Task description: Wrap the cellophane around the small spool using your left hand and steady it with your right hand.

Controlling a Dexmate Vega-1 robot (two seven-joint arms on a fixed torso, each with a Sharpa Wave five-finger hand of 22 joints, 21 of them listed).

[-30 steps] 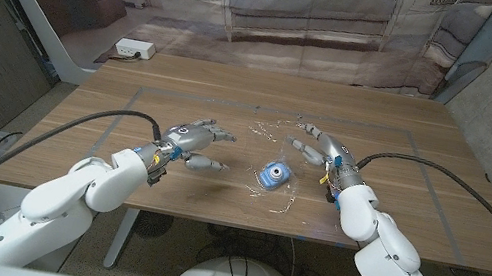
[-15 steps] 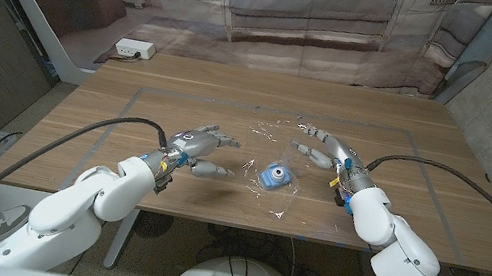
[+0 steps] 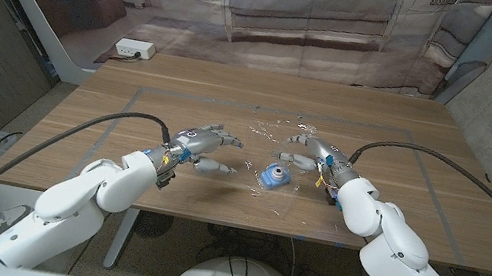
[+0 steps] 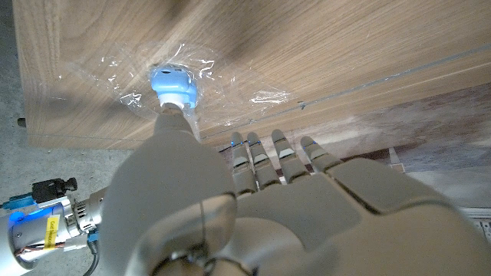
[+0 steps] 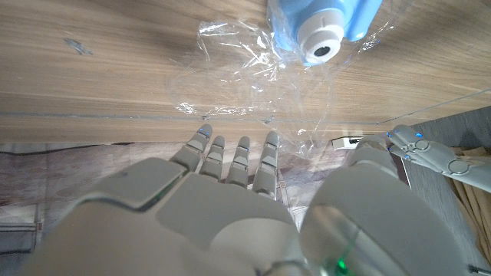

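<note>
Blue spool [image 3: 272, 174] on cellophane [image 3: 269, 152]; no legible writing.

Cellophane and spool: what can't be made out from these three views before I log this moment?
- Cellophane outline: head view, transparent film, its edges fade into the wood.
- Whether the right hand touches the film: head view too small; in the right wrist view the fingertips lie close to it.
- Left hand thumb tip against the blue spool: left wrist view, the hand's own back hides the contact.
- Spool's underside: hidden in all views.

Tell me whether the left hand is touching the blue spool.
Apart. In the head view, bare table shows between the left hand and the blue spool.
</note>
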